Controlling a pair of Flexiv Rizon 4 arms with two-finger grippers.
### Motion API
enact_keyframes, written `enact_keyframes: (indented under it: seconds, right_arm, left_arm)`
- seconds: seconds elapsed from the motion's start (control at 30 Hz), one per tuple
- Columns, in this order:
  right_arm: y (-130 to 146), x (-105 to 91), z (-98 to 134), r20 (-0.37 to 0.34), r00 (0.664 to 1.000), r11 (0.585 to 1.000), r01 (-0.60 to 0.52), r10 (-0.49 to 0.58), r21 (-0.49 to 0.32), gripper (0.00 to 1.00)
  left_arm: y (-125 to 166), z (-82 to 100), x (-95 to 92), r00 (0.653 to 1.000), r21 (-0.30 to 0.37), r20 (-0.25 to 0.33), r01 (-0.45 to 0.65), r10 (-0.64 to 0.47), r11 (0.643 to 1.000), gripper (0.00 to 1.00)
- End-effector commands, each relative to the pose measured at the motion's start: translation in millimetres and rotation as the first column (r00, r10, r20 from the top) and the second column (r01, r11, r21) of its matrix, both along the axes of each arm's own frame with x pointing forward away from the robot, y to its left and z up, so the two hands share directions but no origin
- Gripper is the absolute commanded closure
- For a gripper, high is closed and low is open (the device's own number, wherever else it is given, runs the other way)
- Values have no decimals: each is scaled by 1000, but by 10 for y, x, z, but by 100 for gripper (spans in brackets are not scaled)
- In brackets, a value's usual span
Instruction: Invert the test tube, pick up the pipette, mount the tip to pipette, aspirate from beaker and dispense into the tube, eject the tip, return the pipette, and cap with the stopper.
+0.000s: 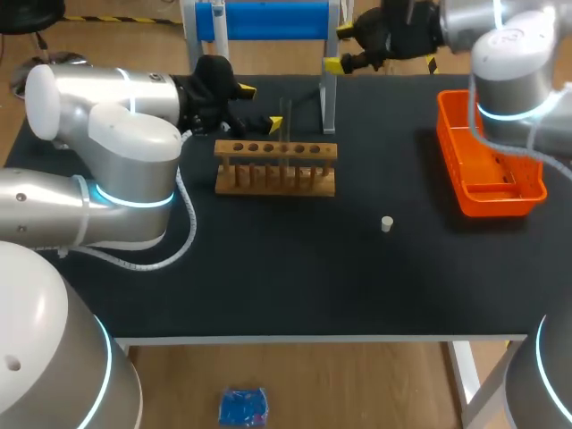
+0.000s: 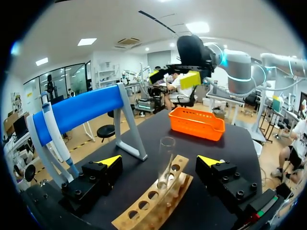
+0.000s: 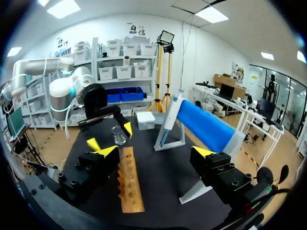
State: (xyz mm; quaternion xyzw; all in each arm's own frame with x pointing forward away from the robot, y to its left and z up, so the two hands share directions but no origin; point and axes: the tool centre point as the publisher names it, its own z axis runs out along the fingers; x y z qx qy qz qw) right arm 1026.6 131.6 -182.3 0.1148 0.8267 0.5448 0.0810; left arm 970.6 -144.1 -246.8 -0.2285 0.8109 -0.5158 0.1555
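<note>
Left gripper [image 1: 260,107]: at the rack [image 1: 275,170], jaws wide. Tube [image 2: 166,160] sits between its fingers, but neither tip touches it, so it's not gripped.

Tube: upright in a rack hole near the middle, open mouth up. Looks empty, can't be sure.

Stand [image 1: 264,20]: far edge of the table, behind the rack. Pipette [image 2: 54,132] hangs at its end, untouched.

Stopper [image 1: 387,223]: lying loose on the table [image 1: 268,268], right of the rack and nearer, well apart from the tube.

Right gripper [image 3: 153,152]: up at the far side, right of the stand, jaws wide, nothing in them. Faces back toward rack and stand.

Bin [image 1: 487,207]: orange, right side of the table. Can't tell what's inside.

Progress, my read: step 1 (invert) looks done or about done, since the tube is mouth-up and seated. The other 7 are open: pick up pipette, mount tip, aspirate, dispense, eject, return, cap.

Can't find a beaker or tips in any of the 3 views.

Next is likely the pipette pickup. Right gripper seems better placed for it.
</note>
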Motion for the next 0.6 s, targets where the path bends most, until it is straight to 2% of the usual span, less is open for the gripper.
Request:
enact_keyframes:
  seconds: [0.03,0.3,0.43,0.6]
  right_arm:
    - [-595,-637,-70,2,1000,999,25,-25,27,0]
    - [-1240,-1371,-431,-50,998,1000,25,-26,-3,0]
    - [-1400,-1661,-576,-57,998,1000,14,-15,-19,0]
    - [-1460,-1887,-700,-30,1000,1000,10,-10,-14,0]
  left_arm:
    - [2,-1,4,1000,-1,0,2,-2,1000,0]
    - [2,-1,4,1000,-1,0,2,-2,1000,0]
    - [2,-1,4,1000,-1,0,2,-2,1000,0]
    - [2,-1,4,1000,-1,0,2,-2,1000,0]
